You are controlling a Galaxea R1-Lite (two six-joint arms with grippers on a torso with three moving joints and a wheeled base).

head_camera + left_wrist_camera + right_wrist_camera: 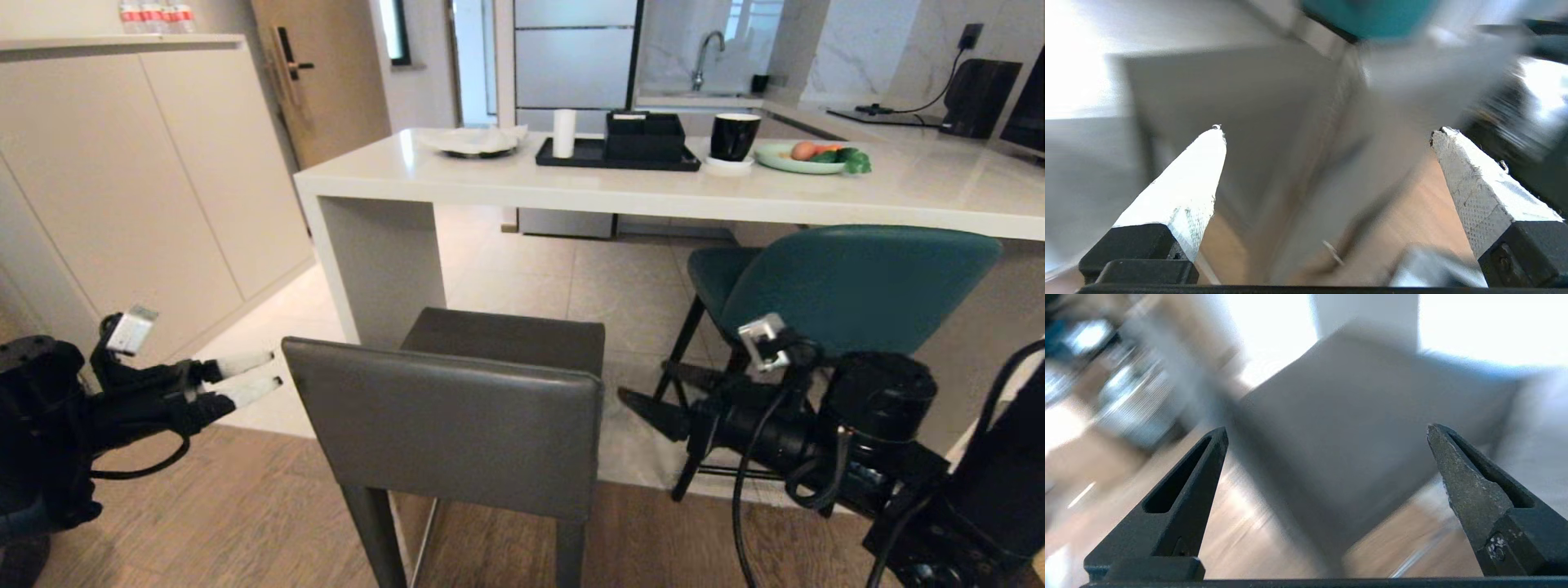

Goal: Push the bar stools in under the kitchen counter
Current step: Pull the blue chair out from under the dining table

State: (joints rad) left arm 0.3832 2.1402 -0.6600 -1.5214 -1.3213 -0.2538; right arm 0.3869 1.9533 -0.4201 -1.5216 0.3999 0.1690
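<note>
Landmark: grey stool (457,416).

Hidden or unclear: the grey stool's legs are cut off at the lower edge of the head view. Both wrist views are heavily blurred; the left wrist view shows only a grey mass and a teal patch, the right wrist view a grey block that appears to be the grey stool (1355,449).

Left gripper (249,377): just left of the grey stool's back, level with its upper edge, white fingertips (1206,163) spread wide, holding nothing, not touching the stool.

Right gripper (645,408): just right of the grey stool's back, dark fingers (1208,457) spread wide, empty, clear of the stool. Its arm covers part of the teal stool's legs.

Grey stool: stands with its seat short of the counter (571,192) edge, back toward the robot, beside the counter's left side panel.

Teal stool (849,282): right of and beyond the grey stool, seat partly under the counter.

On the counter, beyond the grey stool: a black tray (616,155), a cup (733,135), a plate (804,159) of food.
</note>
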